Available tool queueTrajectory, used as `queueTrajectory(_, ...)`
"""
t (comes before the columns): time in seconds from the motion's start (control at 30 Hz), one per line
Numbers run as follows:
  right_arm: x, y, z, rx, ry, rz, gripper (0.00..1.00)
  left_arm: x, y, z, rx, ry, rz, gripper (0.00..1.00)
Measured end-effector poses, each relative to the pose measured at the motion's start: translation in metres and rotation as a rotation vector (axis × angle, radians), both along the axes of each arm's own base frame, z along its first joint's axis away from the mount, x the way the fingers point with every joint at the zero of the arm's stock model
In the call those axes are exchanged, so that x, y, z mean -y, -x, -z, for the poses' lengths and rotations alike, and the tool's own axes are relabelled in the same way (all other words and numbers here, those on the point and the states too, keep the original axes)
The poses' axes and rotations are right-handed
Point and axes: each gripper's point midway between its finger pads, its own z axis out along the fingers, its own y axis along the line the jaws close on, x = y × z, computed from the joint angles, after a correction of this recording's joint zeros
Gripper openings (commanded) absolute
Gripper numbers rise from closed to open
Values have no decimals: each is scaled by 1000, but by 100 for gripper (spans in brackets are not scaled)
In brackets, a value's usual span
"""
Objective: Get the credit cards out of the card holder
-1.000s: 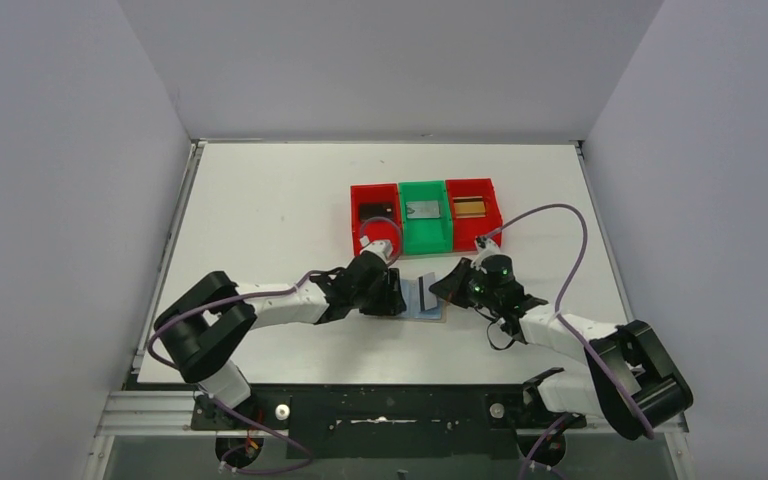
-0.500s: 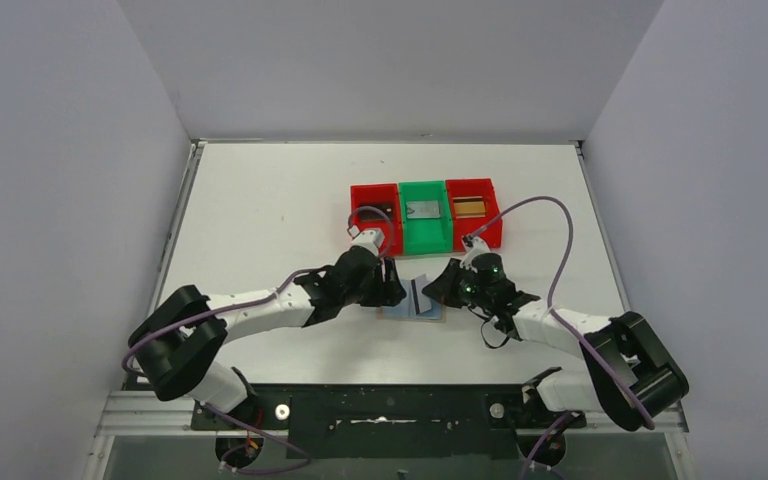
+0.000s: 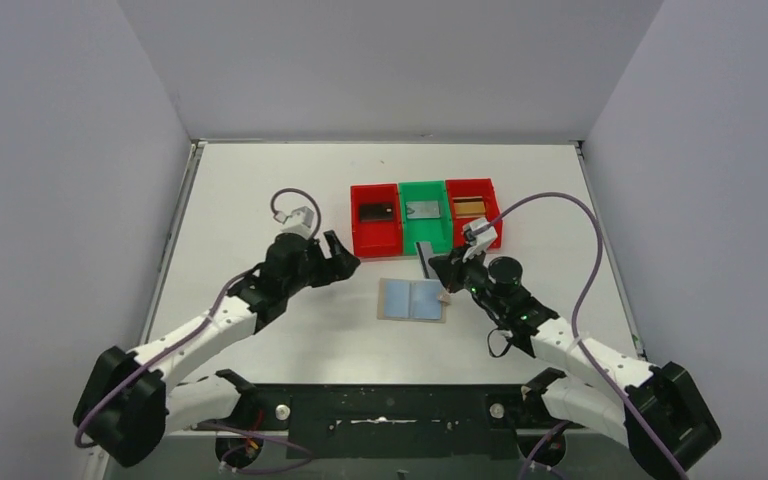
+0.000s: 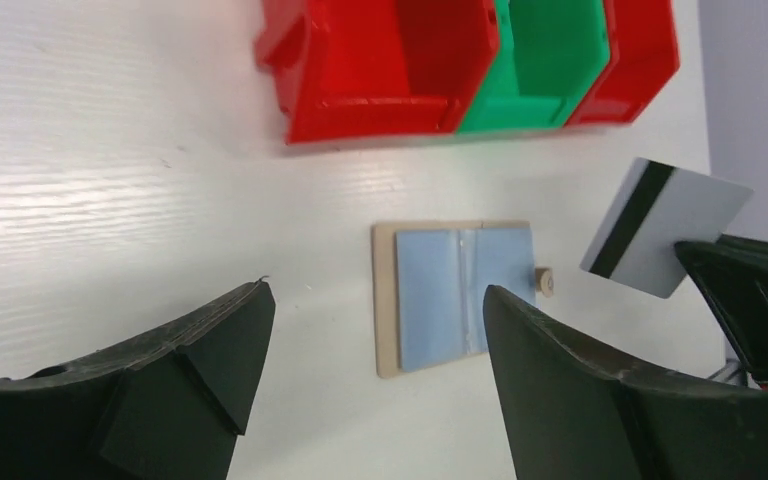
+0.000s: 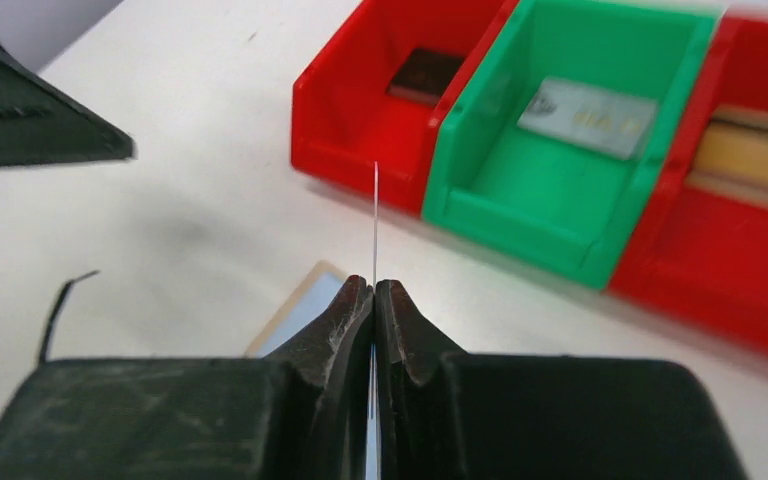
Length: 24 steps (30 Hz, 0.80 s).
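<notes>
held card: silver-grey credit card with a dark stripe (image 4: 662,228), up off the table (image 3: 260,190), just behind the card holder (image 3: 412,299), near the bins
right claw (image 5: 374,300): clamped on the held card's lower edge, card edge-on between the pads
left claw (image 3: 340,256): jaws apart, nothing in them, well left of the card holder
card holder: lies opened flat on the table, blue lining up, snap tab (image 4: 543,283) at its right edge; no card shows in it
handling: my guess is light, stiff, thin, slick; take it by one edge; a narrow pinch could let it pivot or slip. Holder looks soft and light, likely slides if unpinned
left red bin (image 3: 357,232): one dark card (image 3: 376,212)
green bin (image 3: 424,238): one silver-grey card (image 3: 422,209)
right red bin (image 3: 490,222): one gold-brown card (image 3: 469,207)
</notes>
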Motion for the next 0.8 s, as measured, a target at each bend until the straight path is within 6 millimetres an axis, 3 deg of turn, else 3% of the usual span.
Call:
queueTrajectory(0.1,11,-8,-26,200,113,-4,0,-32,-7,-22,53,18,-72,90)
queueTrajectory(0.23,27,-29,-40,333,294,21,0,-63,-5,-47,116,11,-129,91)
queueTrajectory(0.43,49,-75,-62,415,466,30,0,-91,8,-49,108,-83,-162,93)
queueTrajectory(0.6,45,-92,-56,435,573,-72,0,-107,14,-65,155,-149,-181,93)
queueTrajectory(0.8,34,-108,-26,411,690,-214,0,-123,18,-69,193,-210,-210,94)
